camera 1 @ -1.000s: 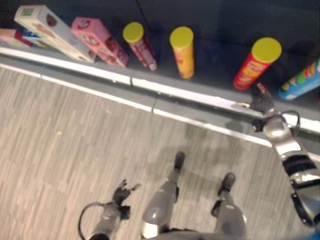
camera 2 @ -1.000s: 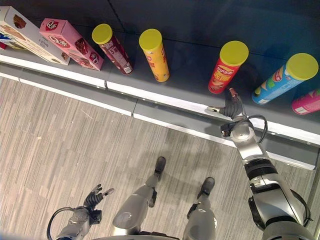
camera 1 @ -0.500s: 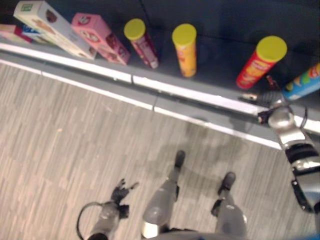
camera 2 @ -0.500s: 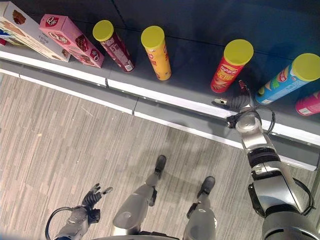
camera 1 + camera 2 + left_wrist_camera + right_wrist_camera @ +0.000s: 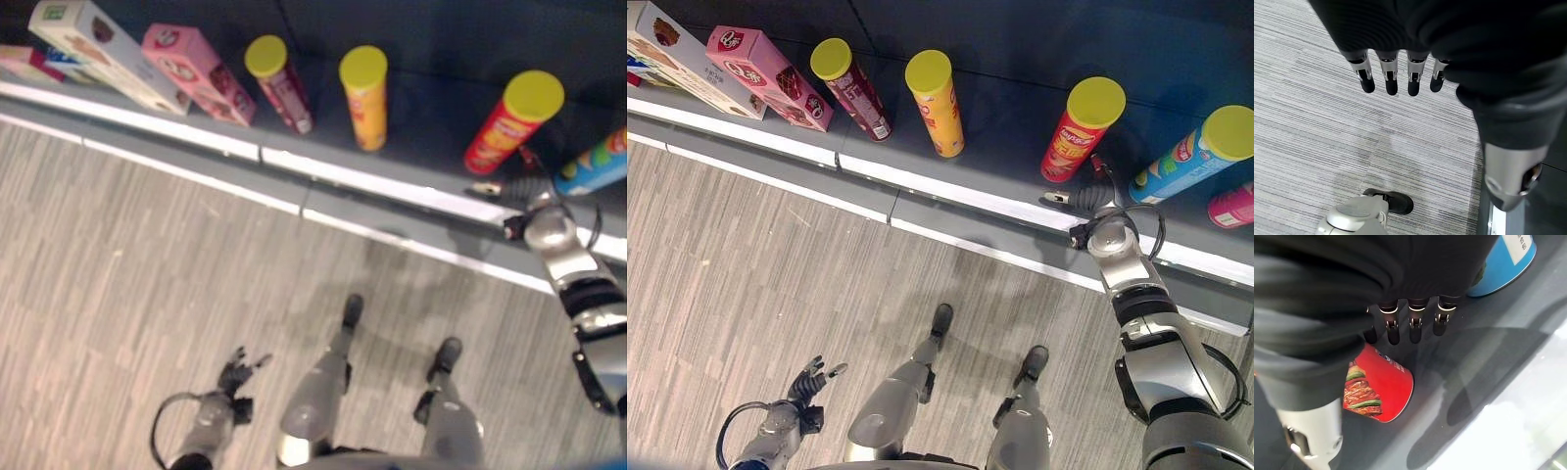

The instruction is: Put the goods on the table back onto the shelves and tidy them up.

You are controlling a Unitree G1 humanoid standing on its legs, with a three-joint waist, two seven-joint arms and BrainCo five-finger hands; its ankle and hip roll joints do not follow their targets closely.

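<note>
A: Quick pass, left to right. Shelf [image 5: 921, 181] holds a pale box [image 5: 671, 54], a pink box [image 5: 769, 78], then a dark red can [image 5: 854, 88], a yellow can [image 5: 937, 103], a red can [image 5: 1078, 127], a blue can [image 5: 1185, 152], and a pink can [image 5: 1229, 206] at the far edge.

B: Hands?

A: Left hand [image 5: 813, 380] hangs low over the floor [image 5: 745, 264], fingers [image 5: 1388, 78] straight, holding nothing. Right hand [image 5: 1092, 194] is on the shelf between the red can and the blue can, just beside the red one's base. Its fingers [image 5: 1413, 320] are relaxed and extended, nothing grasped.

B: Touching the red can?

A: Can't tell. In the right wrist view the thumb [image 5: 1312, 431] sits right by its base.

B: Step in hand?

A: Looks like tidying the red can. It stands upright, as the other cans do. My call: bring the fingers and thumb round the lower body of the can, not the lid, and close slowly so it doesn't tip or roll. Watch the blue can close on the other side; a wide swing could knock it.

B: Containers, contents?

A: All cans have yellow lids on, apart from the pink can, whose top is cut off. Boxes look closed. Contents hidden.

B: Table?

A: Not visible. Goods seen are on the shelf.
</note>
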